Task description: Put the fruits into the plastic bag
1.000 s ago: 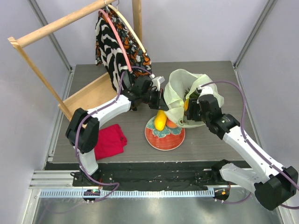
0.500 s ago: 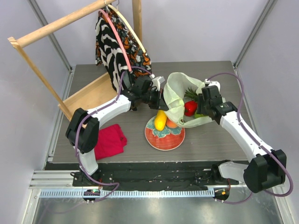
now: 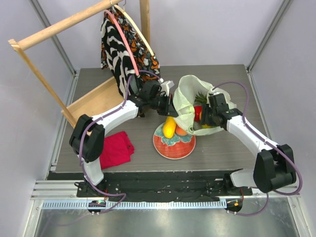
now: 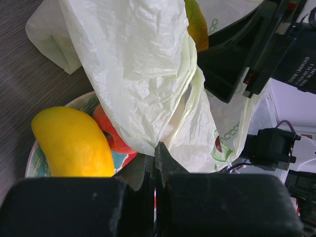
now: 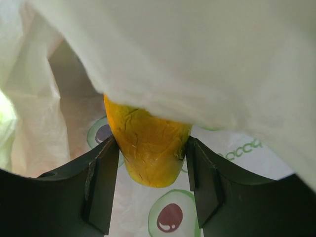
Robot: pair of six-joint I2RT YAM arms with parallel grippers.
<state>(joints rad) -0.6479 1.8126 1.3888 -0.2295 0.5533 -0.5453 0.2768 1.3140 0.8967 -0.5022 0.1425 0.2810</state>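
Grey wood-grain table (image 3: 222,148) runs under both arms. The right gripper (image 5: 150,143) reaches into the mouth of the plastic bag (image 3: 185,91). Its two dark fingers (image 5: 101,182) press against either side of an orange fruit (image 5: 148,165) with rough, crackled skin and grip it narrowly. Pale film printed with avocado halves lies behind the fruit. From above, a red pepper (image 3: 199,113) and a spray of green leaves (image 3: 200,97) show in the bag's opening beside that gripper.

The left gripper (image 4: 154,160) has its jaws closed tight on a fold of the bag's edge. The thin, crinkled, translucent yellow-green sheet rises from that pinch and drapes over the side of the red plate (image 3: 174,148).

On the plate, just beside the bag, a smooth yellow mango (image 4: 74,143) lies touching a peach (image 4: 111,136), which is partly hidden under the film.

Farther left lie a red folded cloth (image 3: 116,148) and a wooden rack (image 3: 59,24) hung with a black-and-white patterned garment (image 3: 118,49).
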